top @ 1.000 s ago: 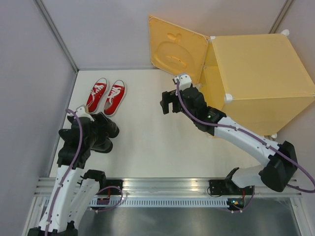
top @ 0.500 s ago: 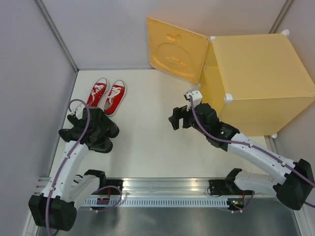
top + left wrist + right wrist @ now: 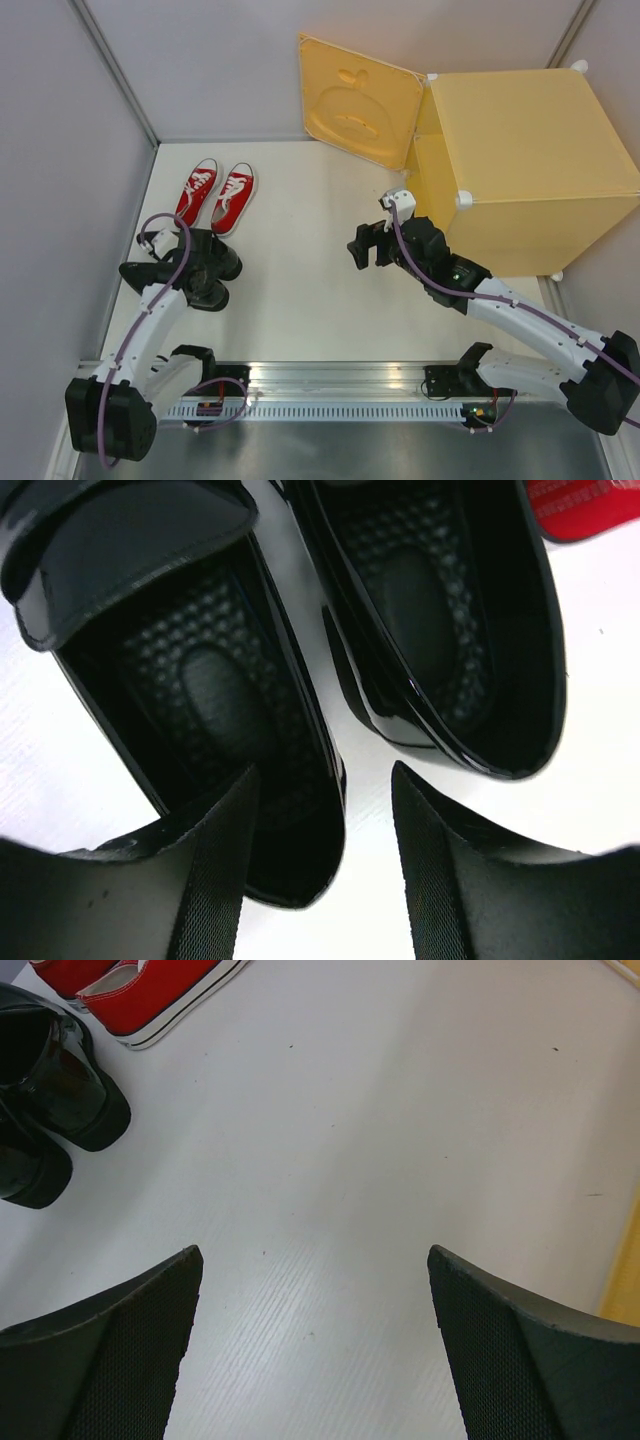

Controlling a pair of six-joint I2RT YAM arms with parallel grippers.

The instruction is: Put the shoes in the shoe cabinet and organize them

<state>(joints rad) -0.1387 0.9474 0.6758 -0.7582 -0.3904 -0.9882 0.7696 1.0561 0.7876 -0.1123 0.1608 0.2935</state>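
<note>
Two glossy black dress shoes (image 3: 222, 264) lie at the left of the table. My left gripper (image 3: 190, 266) is open right over their heels. In the left wrist view it (image 3: 325, 770) straddles the side wall of the left black shoe (image 3: 190, 690): one finger over its opening, the other over the table between it and the second black shoe (image 3: 440, 610). Two red sneakers (image 3: 216, 194) stand side by side behind them. The yellow shoe cabinet (image 3: 525, 160) stands at the back right with its door (image 3: 358, 100) swung open. My right gripper (image 3: 364, 248) is open and empty above mid-table (image 3: 315, 1253).
Grey walls close in the table on the left and at the back. The right wrist view shows the black shoes (image 3: 55, 1100) and a red sneaker (image 3: 150, 990) at the far left, and the cabinet's yellow edge (image 3: 626, 1290) at the right.
My left gripper has come down from above onto the black shoes' heels. My right arm has pulled back from the cabinet door toward mid-table. The door has swung slightly wider.
</note>
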